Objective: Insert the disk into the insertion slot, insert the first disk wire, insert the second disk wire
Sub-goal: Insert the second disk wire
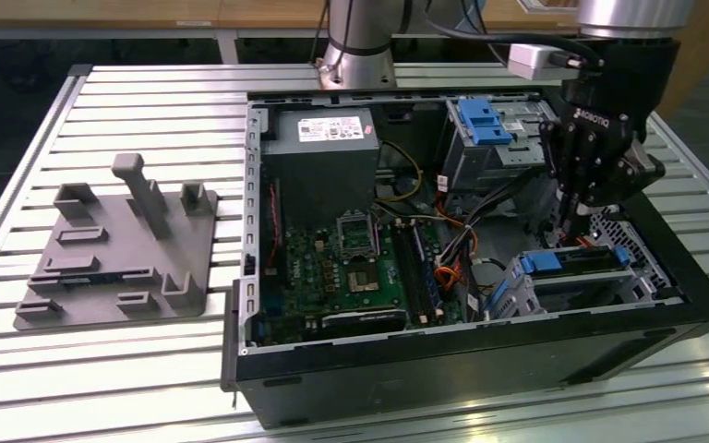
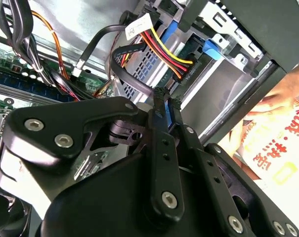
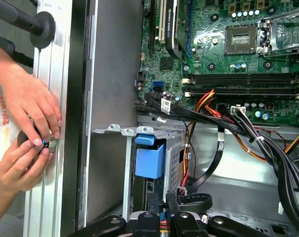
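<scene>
Evidently past the first step, with the disk (image 1: 572,262) already lodged in the insertion slot (image 1: 524,293), at the corner of the computer case (image 1: 453,365) on the exterior view's right. Looks like wire work now. Jaws of the gripper (image 2: 167,98) pinched together on the plug end of a black flat wire (image 2: 132,74), poised close behind the disk. Beside it, a bundle of red, yellow and black leads (image 2: 161,47) running to the same rear face; cannot tell whether seated. Probably calls for squaring the plug to its socket, then a short straight push, without snagging the neighbouring leads. Outside the case, a person's hands (image 3: 33,106) handling a small dark object at the desk's edge, well apart from the work.
</scene>
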You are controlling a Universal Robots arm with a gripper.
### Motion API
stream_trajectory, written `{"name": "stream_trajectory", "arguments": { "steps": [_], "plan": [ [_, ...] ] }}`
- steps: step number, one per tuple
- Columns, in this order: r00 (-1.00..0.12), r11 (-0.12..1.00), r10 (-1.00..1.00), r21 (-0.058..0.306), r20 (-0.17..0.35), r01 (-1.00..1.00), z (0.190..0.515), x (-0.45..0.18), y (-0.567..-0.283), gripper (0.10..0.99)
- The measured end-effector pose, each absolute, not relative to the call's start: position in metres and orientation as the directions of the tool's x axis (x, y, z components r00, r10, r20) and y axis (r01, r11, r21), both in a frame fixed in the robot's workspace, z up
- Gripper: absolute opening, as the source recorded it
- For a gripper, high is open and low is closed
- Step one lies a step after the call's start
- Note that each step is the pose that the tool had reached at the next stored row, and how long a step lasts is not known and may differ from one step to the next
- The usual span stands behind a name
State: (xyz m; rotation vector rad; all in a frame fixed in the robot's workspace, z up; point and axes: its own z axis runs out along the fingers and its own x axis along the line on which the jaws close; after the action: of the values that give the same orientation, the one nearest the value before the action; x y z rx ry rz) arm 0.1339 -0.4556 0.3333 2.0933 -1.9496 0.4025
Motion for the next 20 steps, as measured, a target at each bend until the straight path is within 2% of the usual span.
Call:
{"name": "stream_trajectory", "arguments": {
  "steps": [1, 3, 12, 20],
  "plan": [
    [0.065, -0.072, -0.929, -0.004, 0.365, -0.997, 0.3333, 0.134, -0.4561, 0.196],
    [0.066, -0.072, -0.93, -0.003, 0.36, -0.997, 0.3333, 0.1342, -0.4571, 0.141],
    [0.072, -0.071, -0.933, 0.016, 0.351, -0.997, 0.3333, 0.1405, -0.4596, 0.141],
    [0.073, -0.071, -0.94, 0.016, 0.334, -0.997, 0.3341, 0.1412, -0.4599, 0.153]
  ]
}}
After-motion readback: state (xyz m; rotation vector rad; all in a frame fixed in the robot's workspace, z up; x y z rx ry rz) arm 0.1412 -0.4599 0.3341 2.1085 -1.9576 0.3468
